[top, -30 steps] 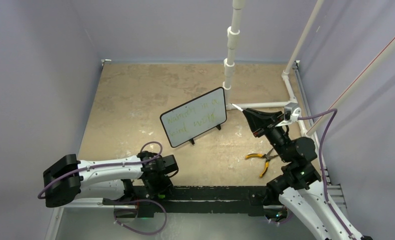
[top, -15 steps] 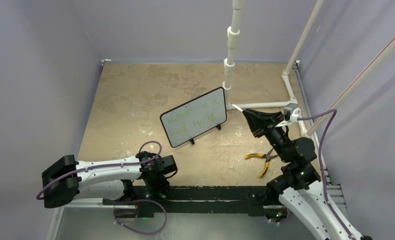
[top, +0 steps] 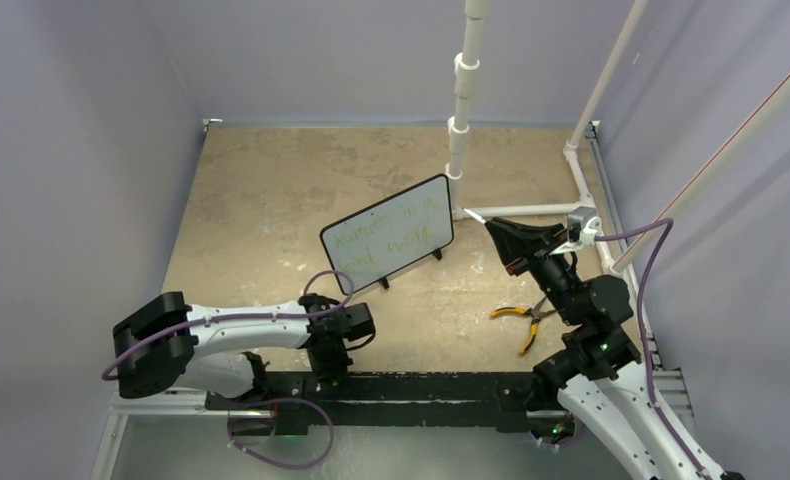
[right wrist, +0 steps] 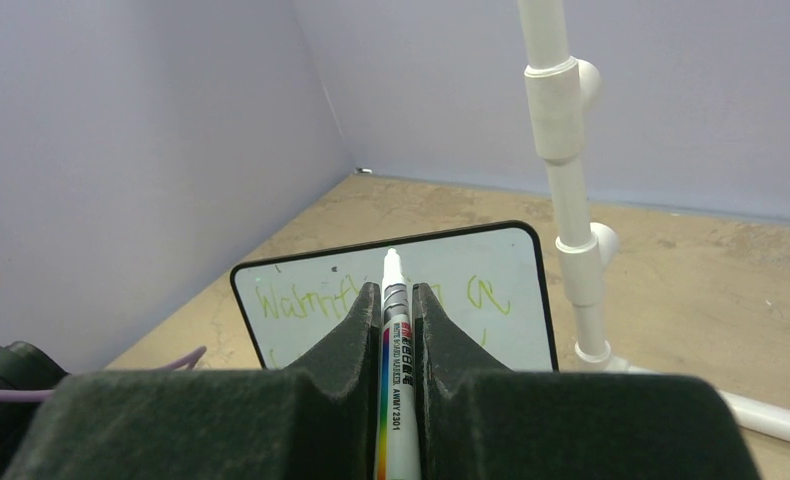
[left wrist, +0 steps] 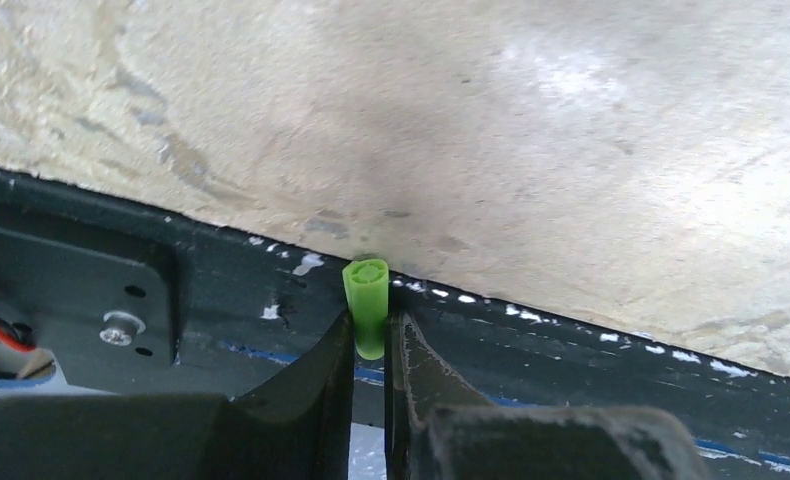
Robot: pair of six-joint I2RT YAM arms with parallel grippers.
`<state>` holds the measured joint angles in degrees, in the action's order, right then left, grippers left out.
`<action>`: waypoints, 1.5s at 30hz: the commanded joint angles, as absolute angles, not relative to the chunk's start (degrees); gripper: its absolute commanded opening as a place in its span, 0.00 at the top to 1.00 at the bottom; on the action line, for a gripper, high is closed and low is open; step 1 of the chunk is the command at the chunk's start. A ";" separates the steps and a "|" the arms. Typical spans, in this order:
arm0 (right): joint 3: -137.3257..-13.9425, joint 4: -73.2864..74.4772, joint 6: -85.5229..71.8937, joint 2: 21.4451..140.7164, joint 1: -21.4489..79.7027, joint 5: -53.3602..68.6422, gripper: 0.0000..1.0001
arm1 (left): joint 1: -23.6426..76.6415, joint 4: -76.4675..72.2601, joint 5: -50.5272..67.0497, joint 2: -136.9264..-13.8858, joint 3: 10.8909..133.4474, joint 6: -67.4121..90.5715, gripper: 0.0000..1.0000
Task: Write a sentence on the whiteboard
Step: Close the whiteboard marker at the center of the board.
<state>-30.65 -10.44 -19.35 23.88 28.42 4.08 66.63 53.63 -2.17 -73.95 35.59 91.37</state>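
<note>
The whiteboard (top: 388, 235) stands tilted on its two feet at mid table and also shows in the right wrist view (right wrist: 401, 290). The sentence (top: 386, 232) runs in faint green marker over two lines. My right gripper (top: 498, 228) is shut on a white marker (right wrist: 395, 330), its uncapped tip pointing at the board from the right, a short way off it. My left gripper (top: 329, 350) is shut on a green marker cap (left wrist: 367, 300) and points down at the table's near edge, by the black base rail.
Yellow-handled pliers (top: 519, 318) lie on the table in front of the right arm. A white pipe stand (top: 461, 110) rises behind the board, with pipes along the right side (top: 581, 190). The black base rail (left wrist: 571, 340) runs along the near edge.
My left arm has barely shifted, and its gripper has closed on the cap. The right arm, the marker and the whiteboard have not moved.
</note>
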 commanded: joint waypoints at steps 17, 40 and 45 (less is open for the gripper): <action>-30.32 -13.62 -17.58 25.56 28.19 6.90 1.00 | 62.16 42.88 -14.81 -74.07 37.38 82.26 0.70; -30.01 -15.45 -15.78 25.47 28.21 5.92 1.00 | 57.39 31.38 -14.86 -70.29 39.99 78.95 1.00; -23.82 -23.99 -17.61 22.46 28.19 11.95 1.00 | 55.33 2.54 -18.52 -66.03 35.13 84.19 1.00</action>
<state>-27.20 -16.27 -16.86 24.08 28.42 7.84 56.25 24.69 -14.41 -68.84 37.52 80.47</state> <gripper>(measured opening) 0.112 0.081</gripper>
